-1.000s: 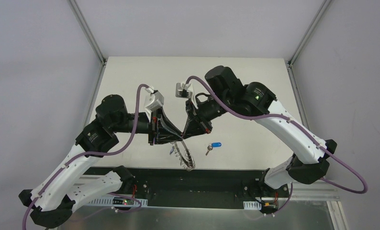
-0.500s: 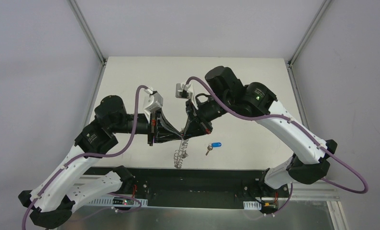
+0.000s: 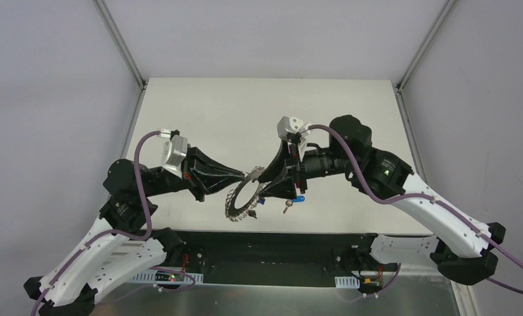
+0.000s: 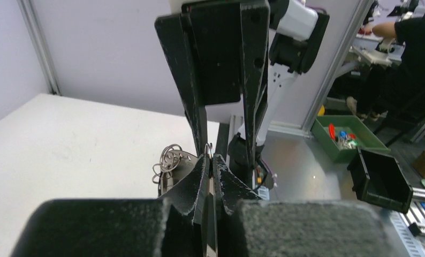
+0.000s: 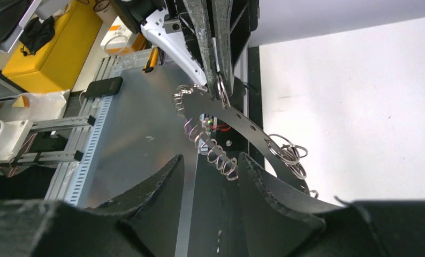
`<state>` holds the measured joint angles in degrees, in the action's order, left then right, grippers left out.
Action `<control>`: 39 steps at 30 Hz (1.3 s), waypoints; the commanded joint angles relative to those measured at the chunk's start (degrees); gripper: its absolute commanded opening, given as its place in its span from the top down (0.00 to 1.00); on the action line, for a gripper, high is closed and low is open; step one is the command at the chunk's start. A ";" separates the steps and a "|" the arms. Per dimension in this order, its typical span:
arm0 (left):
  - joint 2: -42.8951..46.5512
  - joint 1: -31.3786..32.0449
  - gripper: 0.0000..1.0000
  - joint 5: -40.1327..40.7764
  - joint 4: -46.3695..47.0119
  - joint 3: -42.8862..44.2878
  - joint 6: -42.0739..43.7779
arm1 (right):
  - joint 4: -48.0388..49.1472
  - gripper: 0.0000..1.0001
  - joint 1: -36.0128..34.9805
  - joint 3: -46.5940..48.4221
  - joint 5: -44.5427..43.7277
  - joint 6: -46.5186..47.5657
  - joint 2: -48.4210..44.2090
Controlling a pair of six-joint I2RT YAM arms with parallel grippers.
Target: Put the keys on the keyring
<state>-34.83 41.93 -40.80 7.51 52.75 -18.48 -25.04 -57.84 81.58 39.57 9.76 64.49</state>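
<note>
So the keyring [image 5: 237,119] is pinched by one of its small wire loops in the left gripper [image 4: 210,158], fingers clamped tight on it. The right gripper [image 5: 209,159] is partly open, with the ring's other wire loops [image 5: 226,166] hung between its fingers. A blue-capped key [image 3: 300,198] is seen lying just beside that gripper.

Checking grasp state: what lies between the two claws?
The keyring: the left claw pinches one of its small wire loops, and others sit between the fingers of the open right claw, clearest in the right wrist view.
</note>
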 commanded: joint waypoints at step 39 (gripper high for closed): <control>1.24 -0.14 1.00 7.84 40.79 -10.69 -15.80 | 42.95 0.70 -7.76 -10.07 -14.14 -0.45 -3.23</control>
<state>-33.78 41.93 -33.52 41.95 42.17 -33.30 13.96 -65.30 68.84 24.53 11.03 60.55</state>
